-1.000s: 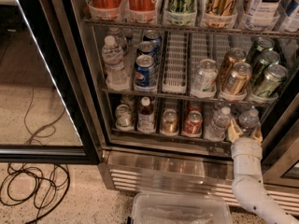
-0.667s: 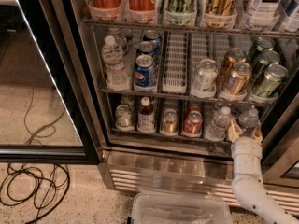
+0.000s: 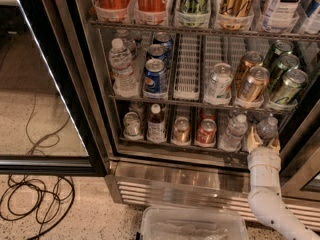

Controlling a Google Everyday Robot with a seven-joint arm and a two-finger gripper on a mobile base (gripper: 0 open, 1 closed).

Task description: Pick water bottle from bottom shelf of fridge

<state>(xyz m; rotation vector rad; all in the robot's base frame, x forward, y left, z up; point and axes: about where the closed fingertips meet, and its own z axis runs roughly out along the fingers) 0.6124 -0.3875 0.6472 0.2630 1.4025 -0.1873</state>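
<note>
The fridge [image 3: 165,183] stands open. On its bottom shelf [image 3: 187,147], two small clear water bottles with white caps stand at the right end: one [image 3: 233,132] in the second lane from the right and one [image 3: 267,126] in the rightmost lane. My gripper [image 3: 263,138], on a white arm rising from the lower right, is at the rightmost bottle and hides its lower part. The bottle stands upright on the shelf.
Left along the bottom shelf stand a red can [image 3: 206,132], a gold can [image 3: 181,130], a dark bottle with a red label [image 3: 156,124] and a silver can [image 3: 132,124]. The black-framed door [image 3: 60,94] hangs open at left. A clear plastic bin [image 3: 195,226] and cables [image 3: 35,201] lie on the floor.
</note>
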